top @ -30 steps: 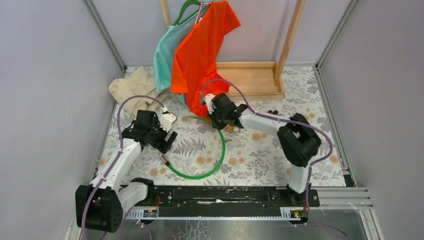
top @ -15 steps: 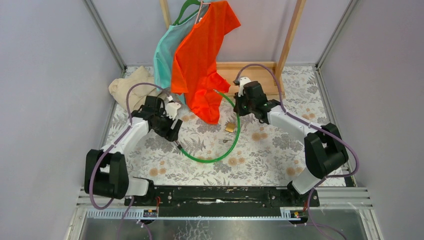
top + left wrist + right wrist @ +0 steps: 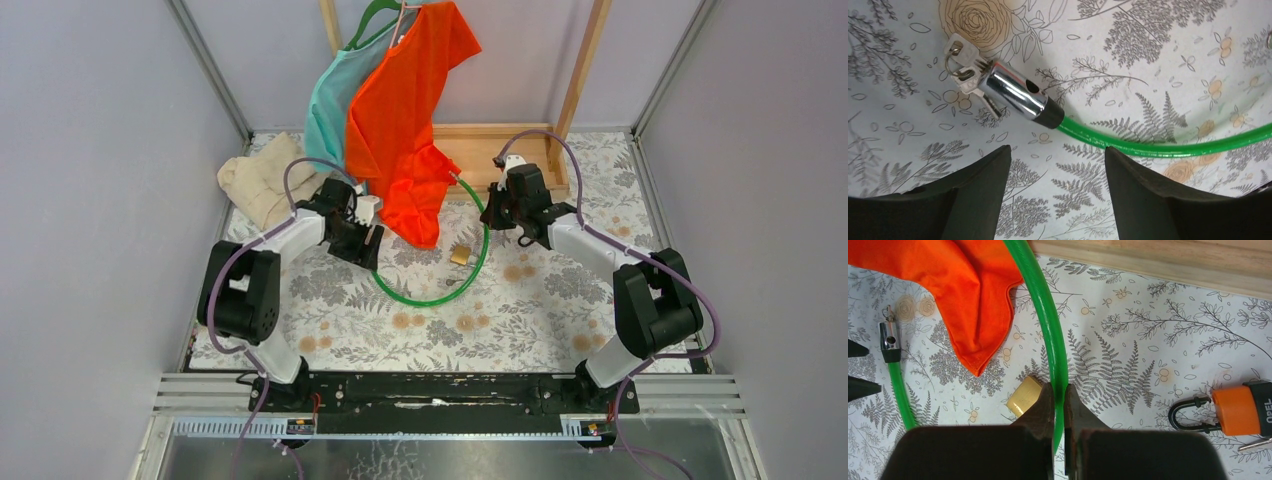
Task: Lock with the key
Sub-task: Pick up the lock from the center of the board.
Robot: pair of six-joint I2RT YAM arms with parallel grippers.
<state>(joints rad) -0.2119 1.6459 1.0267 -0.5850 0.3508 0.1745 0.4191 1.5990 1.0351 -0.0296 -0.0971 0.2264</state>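
One surface (image 3: 560, 310) covered with a floral-print cloth carried everything. At its far edge stood one light wooden rack (image 3: 500, 155), and two shirts hung from it: one bright orange shirt (image 3: 405, 110) and one teal shirt (image 3: 328, 115) behind it. Two white-and-black arms reached in, the left arm (image 3: 290, 235) and the right arm (image 3: 590, 245). One crumpled beige cloth (image 3: 258, 180) lay at the far left. One glossy green cable (image 3: 440, 298) curved in an open loop across the middle. The right end effector (image 3: 1059, 390) was clamped on this cable, its fingers pressed against both sides of it. The left end effector (image 3: 1057, 155) hung just short of the cable's other end with its fingers apart and nothing between them. That end carried one chrome cylinder (image 3: 1015, 90) with a black collar, lying on the surface. One small brass padlock (image 3: 1024, 395) lay inside the loop, just beside the right end effector's fingers. Another padlock (image 3: 1235, 410), one with an orange body and a black shackle, lay flat on the surface on the opposite side of the cable from the brass padlock, near the rack's base; in the overhead view it could not be made out. A ring of tiny bare metal keys (image 3: 960, 70), at least two, hung at the chrome cylinder's tip.
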